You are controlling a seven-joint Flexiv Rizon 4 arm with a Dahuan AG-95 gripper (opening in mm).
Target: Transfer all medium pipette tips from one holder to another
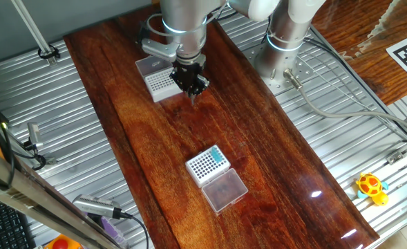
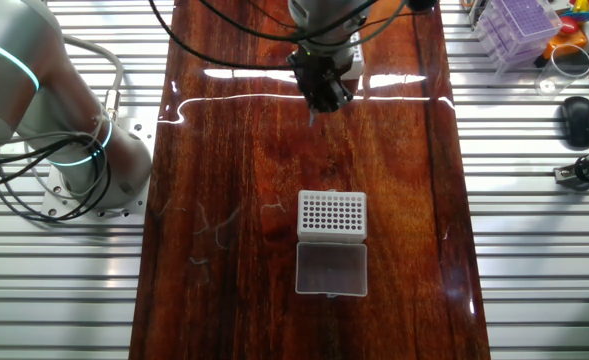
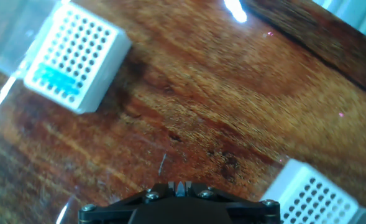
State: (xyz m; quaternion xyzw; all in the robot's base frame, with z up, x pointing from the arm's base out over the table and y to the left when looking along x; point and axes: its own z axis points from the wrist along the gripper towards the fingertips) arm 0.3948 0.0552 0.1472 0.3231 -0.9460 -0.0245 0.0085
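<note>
1. Medium pipette tips (image 1: 218,158): I see a block of teal dots along one edge of the bold-hole rack (image 1: 204,169). They are seated in the holes, long axis vertical. I only see their tops, so I can't confirm the points are down.
2. In the hand view the same teal block (image 3: 55,78) sits on the rack edge toward the bottom-left of the picture. The other holes look dark.
3. The bold-hole rack sits square on the table (image 1: 155,152), mid-board. Its clear lid (image 1: 225,191) lies open and flat against the rack's near side.
4. The fine-dot rack (image 1: 160,83) is at the far end of the table, well apart from the first. Its frosted lid (image 1: 150,66) lies against its far side.
5. The gripper (image 1: 193,97) hangs just beside the fine-dot rack, over bare wood, pointing straight down.
6. The fingers are pinched together. The hand view shows a teal sliver between them, which looks like one held tip (image 3: 179,185), axis vertical. It is too small to be certain.
7. In the other fixed view the gripper (image 2: 316,112) covers most of the fine-dot rack.
</note>
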